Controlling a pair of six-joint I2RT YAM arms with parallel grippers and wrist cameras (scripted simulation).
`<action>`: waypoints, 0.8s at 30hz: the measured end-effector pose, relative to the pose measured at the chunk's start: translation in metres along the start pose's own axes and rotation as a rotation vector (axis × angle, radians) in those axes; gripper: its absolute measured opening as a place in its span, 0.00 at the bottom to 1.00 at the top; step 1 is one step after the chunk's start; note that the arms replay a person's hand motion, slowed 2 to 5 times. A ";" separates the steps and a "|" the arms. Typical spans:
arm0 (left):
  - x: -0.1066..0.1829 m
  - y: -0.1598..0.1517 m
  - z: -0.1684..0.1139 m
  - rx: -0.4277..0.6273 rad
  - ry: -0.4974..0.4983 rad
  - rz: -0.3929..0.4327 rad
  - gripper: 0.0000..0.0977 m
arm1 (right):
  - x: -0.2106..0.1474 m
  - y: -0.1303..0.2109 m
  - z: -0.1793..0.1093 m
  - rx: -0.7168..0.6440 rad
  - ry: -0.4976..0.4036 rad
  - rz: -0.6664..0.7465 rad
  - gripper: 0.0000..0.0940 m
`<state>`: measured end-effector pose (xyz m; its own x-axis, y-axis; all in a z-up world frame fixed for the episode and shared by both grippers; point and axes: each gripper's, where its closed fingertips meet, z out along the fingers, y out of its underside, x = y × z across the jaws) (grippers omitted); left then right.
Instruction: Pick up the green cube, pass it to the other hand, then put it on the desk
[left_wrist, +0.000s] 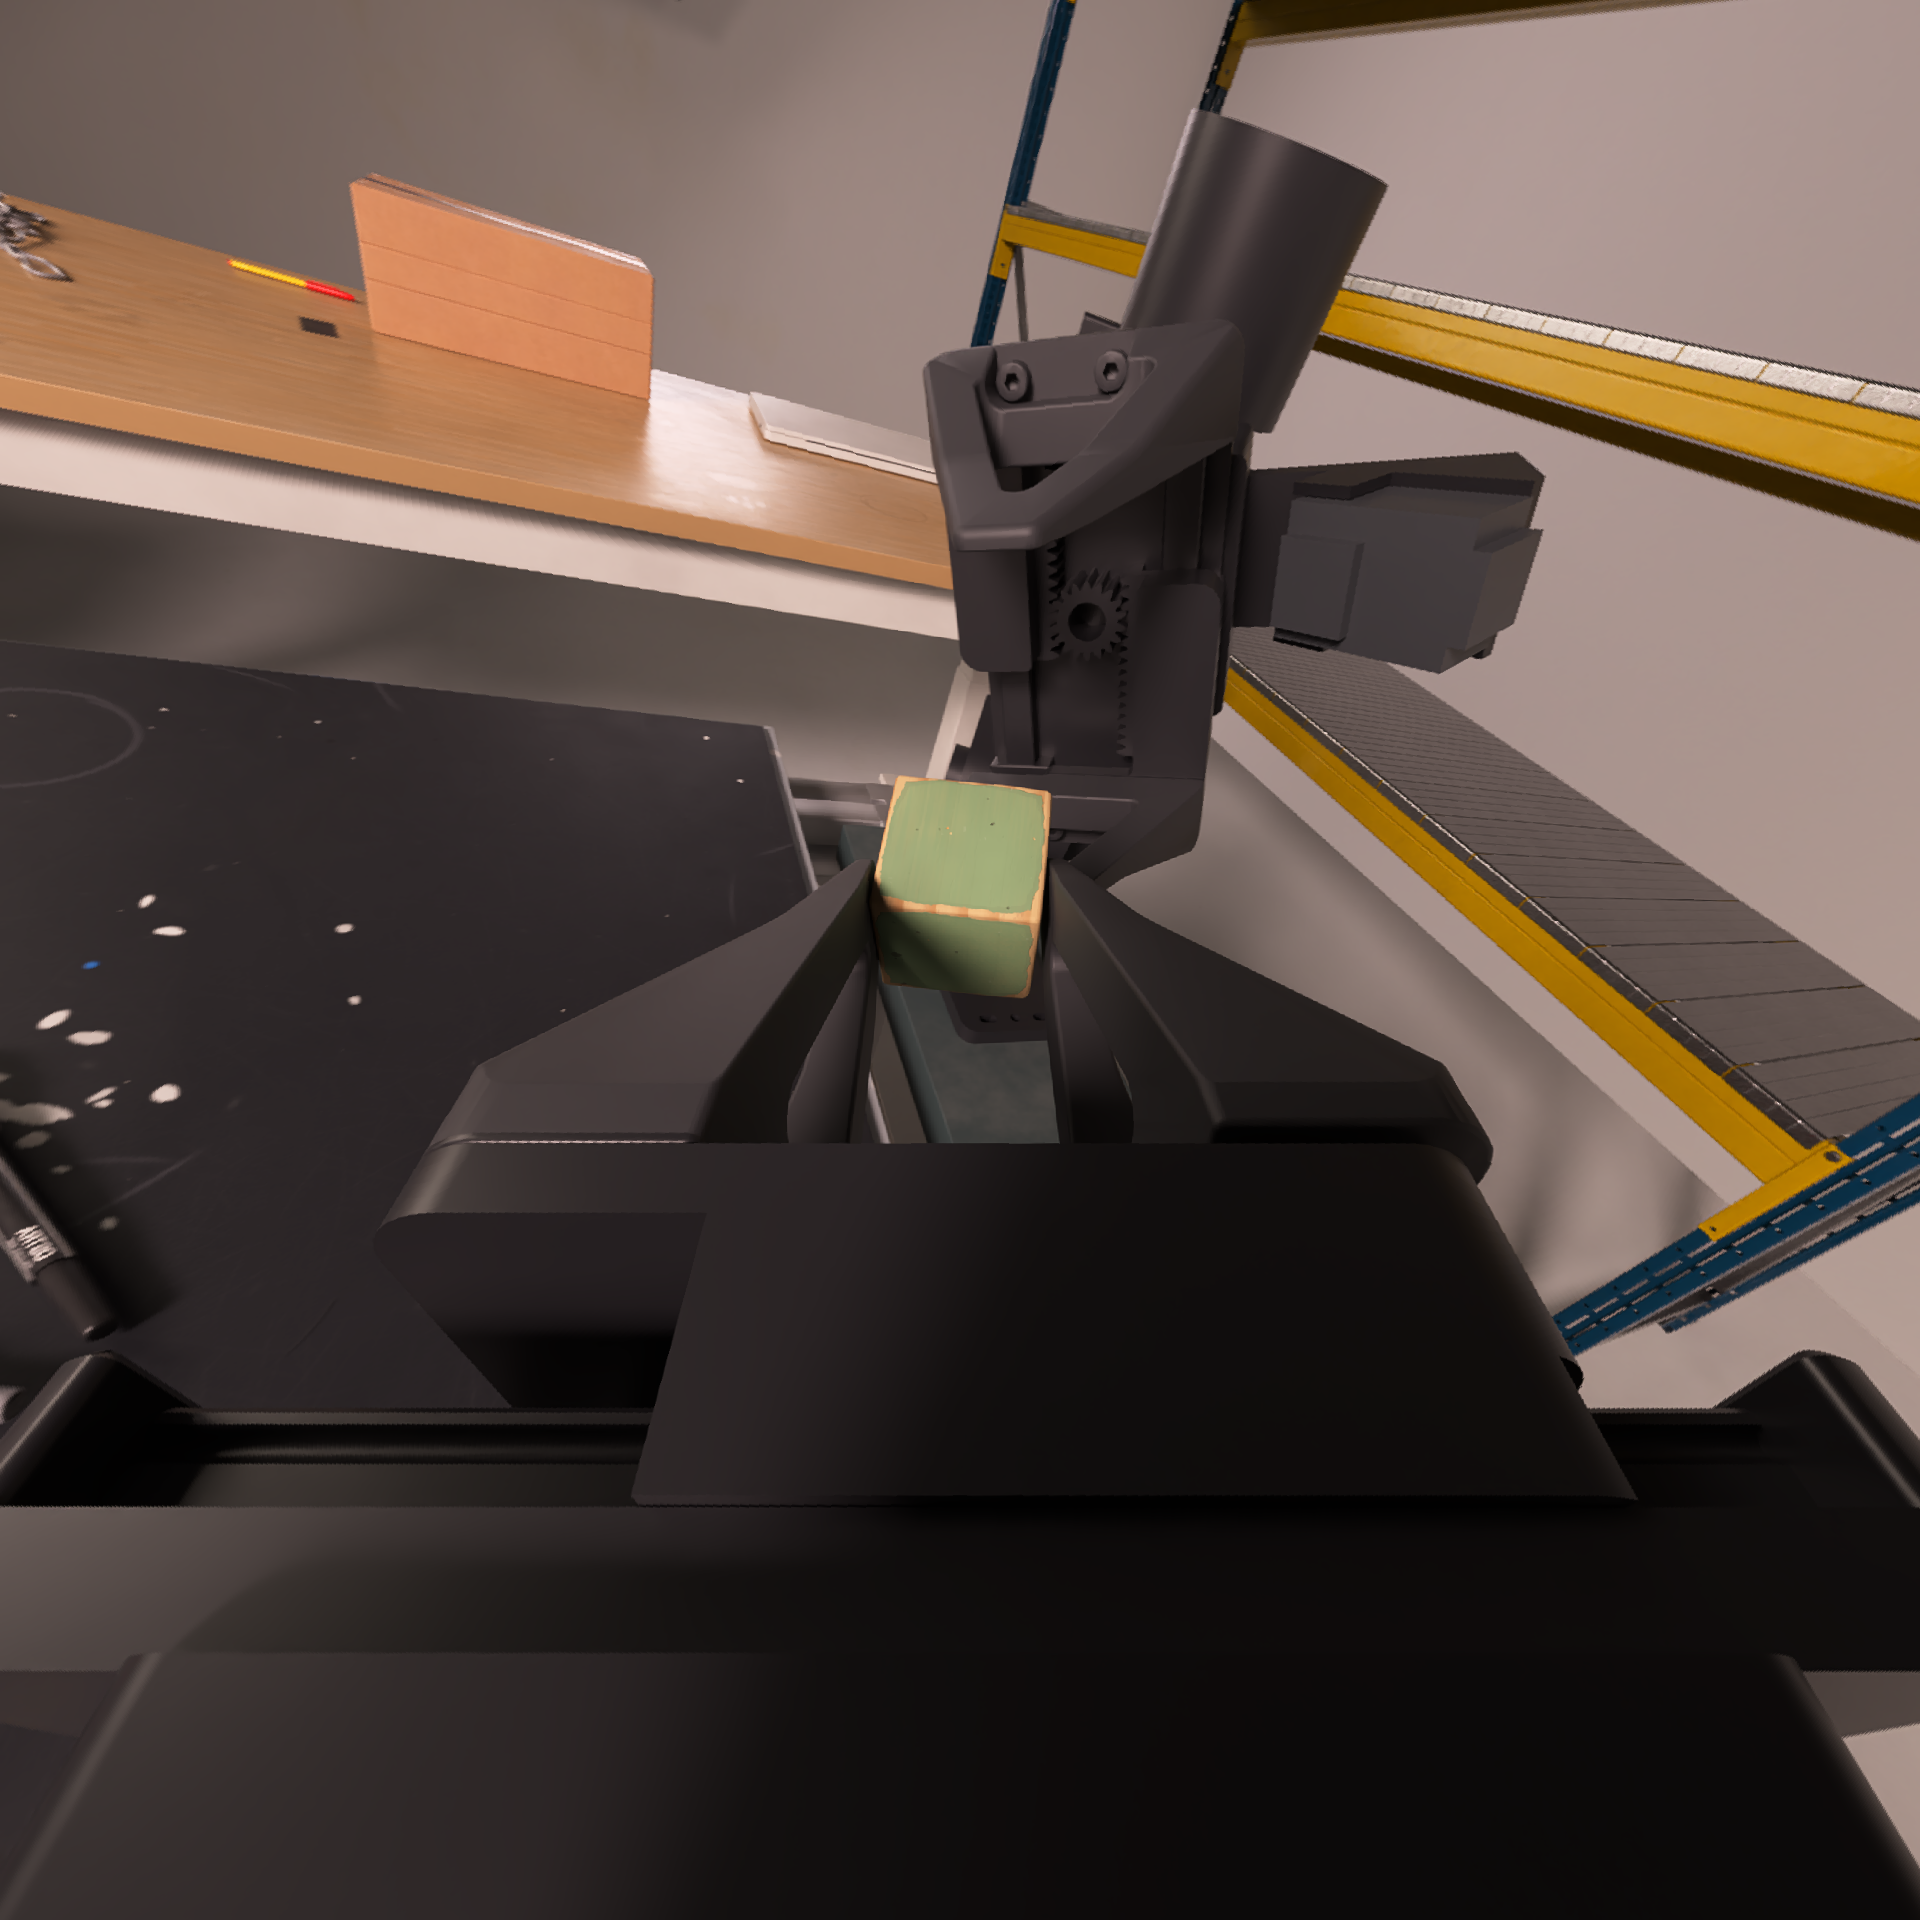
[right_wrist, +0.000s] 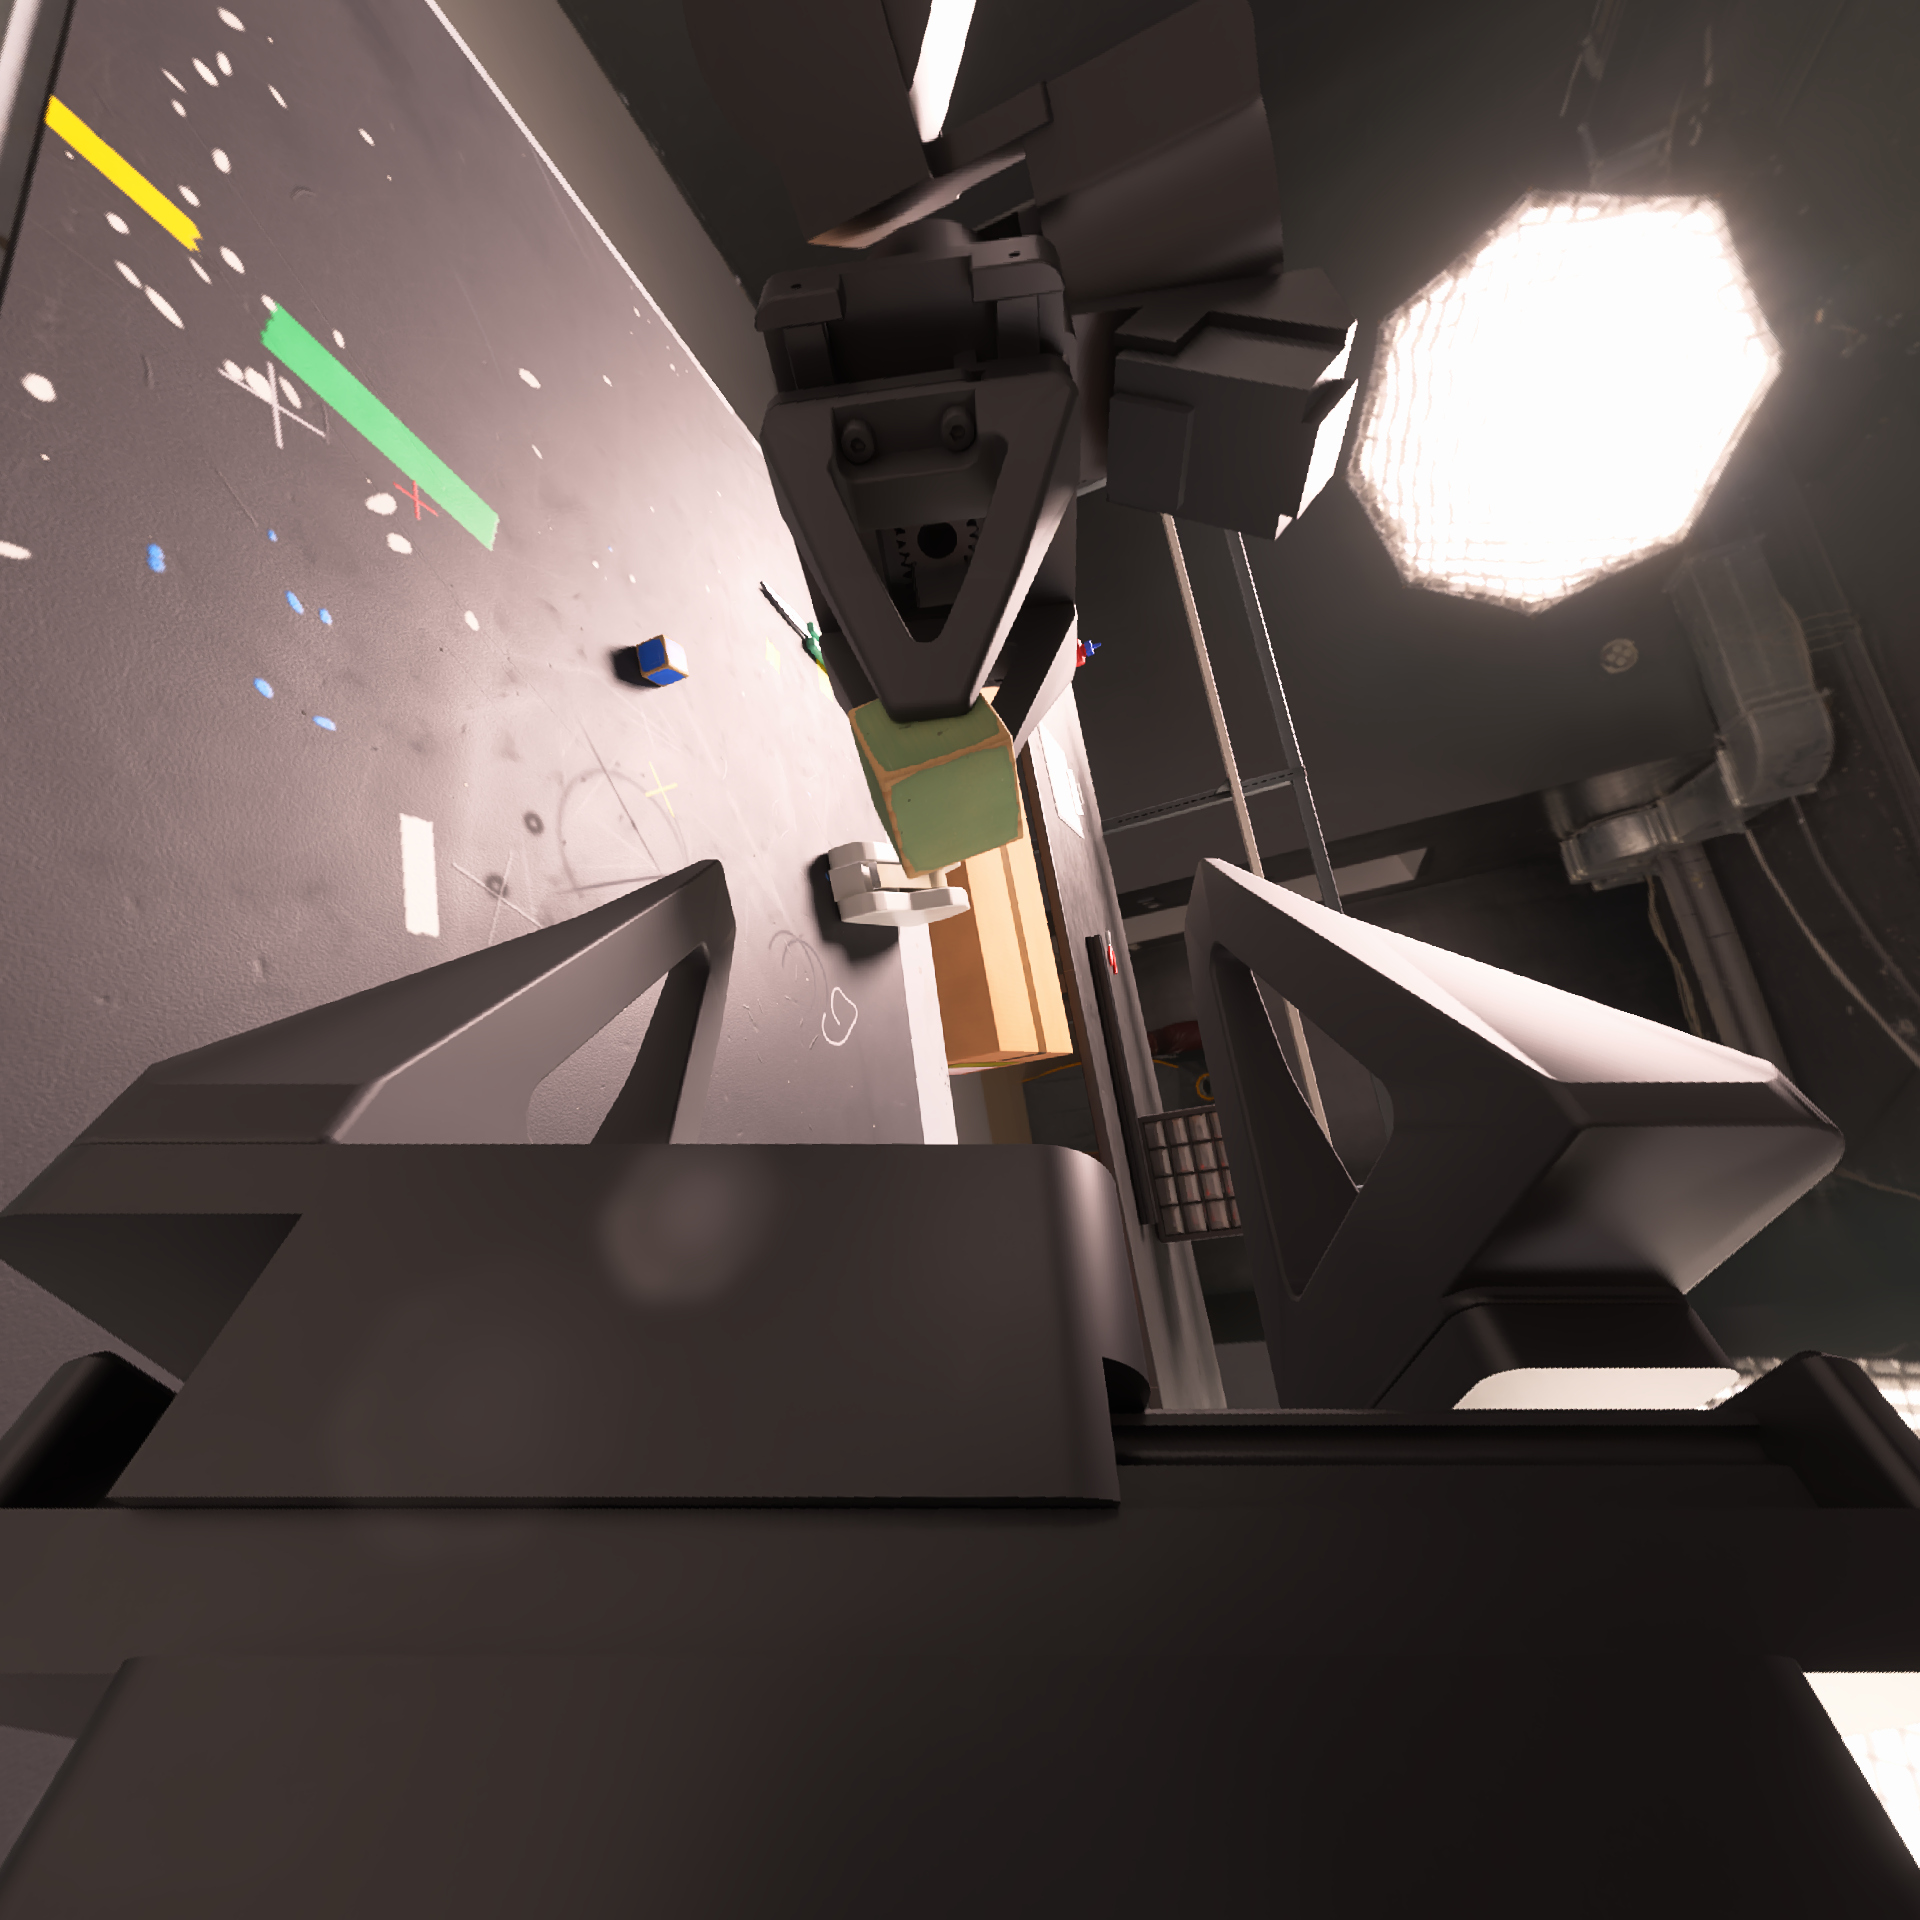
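The green cube (left_wrist: 961, 894) has worn tan edges. My left gripper (left_wrist: 961, 883) is shut on it, its two dark fingers pressing the cube's left and right faces, and holds it in the air above the black desk (left_wrist: 416, 883). The right arm's wrist housing (left_wrist: 1081, 540) hangs just beyond the cube. In the right wrist view the cube (right_wrist: 935, 800) sits under the left gripper (right_wrist: 925, 717). My right gripper (right_wrist: 961, 868) is wide open and empty. Its fingertips are just short of the cube, one to each side.
A blue cube (right_wrist: 660, 661) and a white clip-like part (right_wrist: 883, 883) lie on the desk, near green tape (right_wrist: 374, 426) and yellow tape (right_wrist: 120, 171). A black marker (left_wrist: 42, 1247) lies at the left. A wooden shelf (left_wrist: 312, 395) with an orange box (left_wrist: 499, 281) stands behind.
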<state>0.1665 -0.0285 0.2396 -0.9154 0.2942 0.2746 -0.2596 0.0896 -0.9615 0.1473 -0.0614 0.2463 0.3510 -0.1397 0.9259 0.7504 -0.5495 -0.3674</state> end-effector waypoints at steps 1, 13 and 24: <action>0.001 0.001 0.002 0.001 0.009 -0.003 0.27 | 0.000 0.000 0.000 0.001 -0.004 -0.003 0.79; 0.011 0.002 0.019 0.013 0.075 -0.005 0.27 | -0.007 0.000 0.000 0.004 -0.066 -0.033 0.79; 0.013 0.008 0.028 0.003 0.103 -0.028 0.27 | -0.013 -0.001 -0.001 0.017 -0.107 -0.033 0.77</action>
<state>0.1434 -0.0509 0.2351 -0.8714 0.3878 0.3006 -0.2859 0.0967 -0.9534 0.1414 -0.0604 0.2348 0.3830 -0.0321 0.9232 0.7719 -0.5379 -0.3389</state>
